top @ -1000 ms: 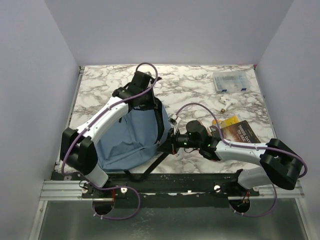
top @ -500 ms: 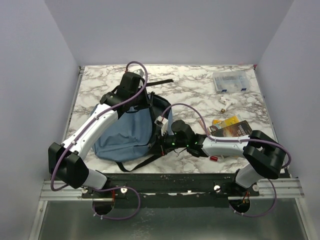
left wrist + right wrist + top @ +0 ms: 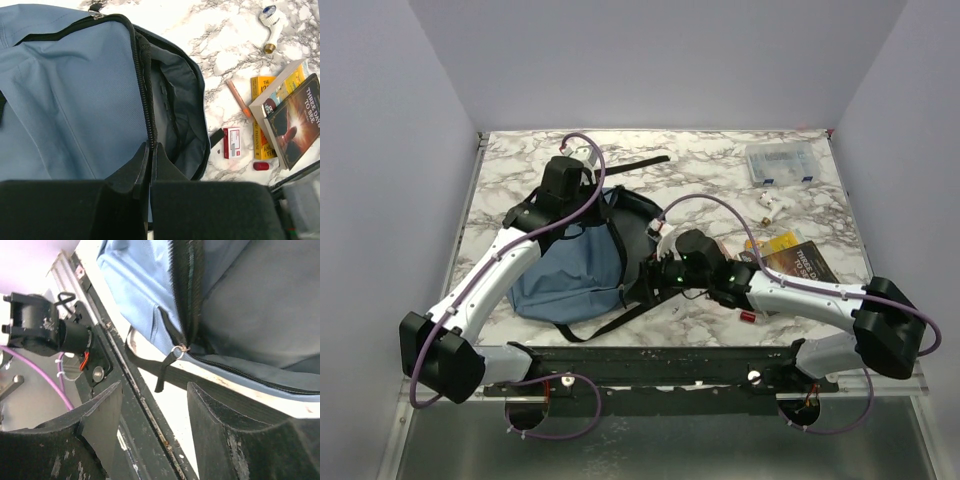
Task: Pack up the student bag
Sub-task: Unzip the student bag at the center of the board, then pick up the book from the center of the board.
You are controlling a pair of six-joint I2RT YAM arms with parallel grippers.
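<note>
The student bag [image 3: 565, 275] lies unzipped on the desk [image 3: 710, 165], directly under the left tool [image 3: 148, 156] — its jaws pinched tight on the bag's zip edge. The right tool [image 3: 155, 390] gapes, gripping nothing — a zip pull [image 3: 183, 348] sits just ahead of it.

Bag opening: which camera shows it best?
Left wrist: it looks into the opening of the bag, lining visible. Top view shows it small and dark; right wrist only the zipper end and part of the lining.
</note>
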